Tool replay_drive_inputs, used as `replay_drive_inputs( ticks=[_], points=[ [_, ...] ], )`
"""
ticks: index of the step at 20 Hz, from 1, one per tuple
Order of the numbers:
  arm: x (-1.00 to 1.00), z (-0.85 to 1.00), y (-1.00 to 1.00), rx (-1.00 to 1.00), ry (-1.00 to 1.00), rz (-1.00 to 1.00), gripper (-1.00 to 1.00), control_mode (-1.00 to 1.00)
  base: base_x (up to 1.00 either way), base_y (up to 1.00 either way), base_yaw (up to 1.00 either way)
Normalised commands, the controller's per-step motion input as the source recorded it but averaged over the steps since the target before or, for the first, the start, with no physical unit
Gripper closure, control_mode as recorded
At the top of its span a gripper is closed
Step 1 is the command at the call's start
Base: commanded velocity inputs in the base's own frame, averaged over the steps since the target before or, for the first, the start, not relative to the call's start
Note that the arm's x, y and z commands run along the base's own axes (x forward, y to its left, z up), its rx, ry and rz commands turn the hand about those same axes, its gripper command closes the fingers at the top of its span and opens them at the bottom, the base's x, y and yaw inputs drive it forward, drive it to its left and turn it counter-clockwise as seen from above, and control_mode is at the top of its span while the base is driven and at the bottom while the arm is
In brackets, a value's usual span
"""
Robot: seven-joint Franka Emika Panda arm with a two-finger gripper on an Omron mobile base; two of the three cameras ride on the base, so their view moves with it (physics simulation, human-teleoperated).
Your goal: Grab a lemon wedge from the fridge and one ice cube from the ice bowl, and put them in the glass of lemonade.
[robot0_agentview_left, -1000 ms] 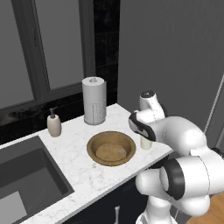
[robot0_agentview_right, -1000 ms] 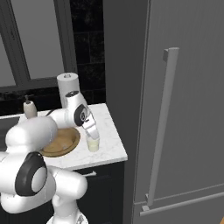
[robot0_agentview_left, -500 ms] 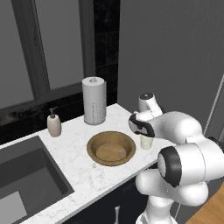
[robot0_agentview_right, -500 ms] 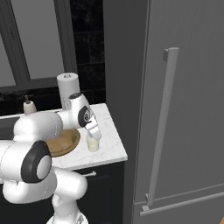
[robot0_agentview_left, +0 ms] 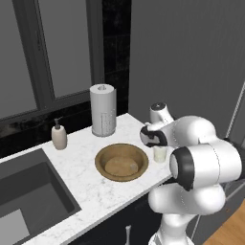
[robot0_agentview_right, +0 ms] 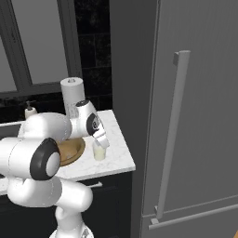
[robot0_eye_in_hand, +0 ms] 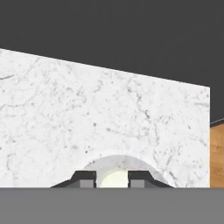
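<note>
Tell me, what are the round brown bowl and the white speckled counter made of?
The round brown bowl looks like wood: warm brown, matte, with faint grain rings inside. The white speckled counter looks like polished marble or a stone imitation, judging by its thin grey veins. In a rendered scene, that is only how they look.

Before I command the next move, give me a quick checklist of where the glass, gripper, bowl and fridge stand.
1. Gripper directly over the glass of lemonade: ok.
2. Glass upright on the counter, near its corner: ok.
3. Something between the fingertips: cannot tell; only pale liquid shows there.
4. Lemon wedge or ice cube already in the glass: cannot tell.
5. Ice bowl beside the glass, untouched by the arm: ok.
6. Fridge door shut: ok.
</note>
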Motion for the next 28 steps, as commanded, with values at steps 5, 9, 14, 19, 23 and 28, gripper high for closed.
replay_drive_inputs(
  ticks=[5, 9, 14, 19, 23, 28],
  points=[
    [0.14, -0.15, -0.01, 0.0, 0.0, 0.0, 1.0, -1.0, 0.0, 0.0, 0.0],
    [-0.15, 0.02, 0.0, -0.02, 0.0, -0.01, 1.0, -1.0, 0.0, 0.0, 0.0],
    [-0.49, 0.44, 0.0, -0.02, -0.13, 0.0, 1.0, -1.0, 0.0, 0.0, 0.0],
    [-0.4, 0.57, 0.0, -0.02, -0.16, 0.0, 1.0, -1.0, 0.0, 0.0, 0.0],
    [-0.23, 0.39, 0.0, 0.0, -0.1, 0.0, 1.0, -1.0, 0.0, 0.0, 0.0],
    [-0.34, 0.37, 0.01, 0.0, -0.09, 0.0, 1.0, -1.0, 0.0, 0.0, 0.0]
  ],
)
